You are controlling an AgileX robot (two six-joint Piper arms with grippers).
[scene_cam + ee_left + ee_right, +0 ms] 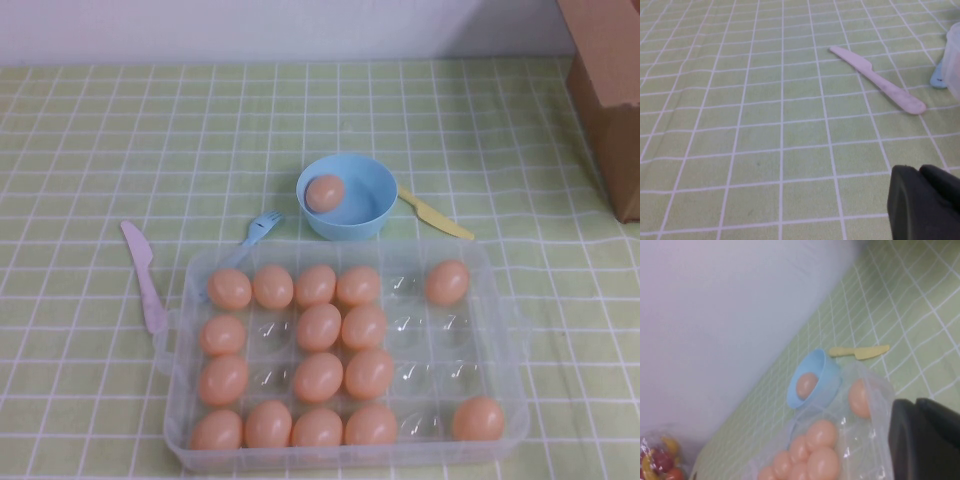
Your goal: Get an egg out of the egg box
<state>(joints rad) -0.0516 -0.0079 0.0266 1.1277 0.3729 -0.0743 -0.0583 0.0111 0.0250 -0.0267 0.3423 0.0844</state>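
Beside each wrist camera, left hand [925, 202] and right hand [925, 440], cropped.

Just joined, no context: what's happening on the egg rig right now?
Nothing is being handled. One egg already sits in the light-blue bowl behind the egg box, which still holds most of its eggs, with several cups empty. Neither arm shows in the high view. The left gripper hangs over bare tablecloth near the pink knife; the right gripper is beside the box, holding nothing visible.
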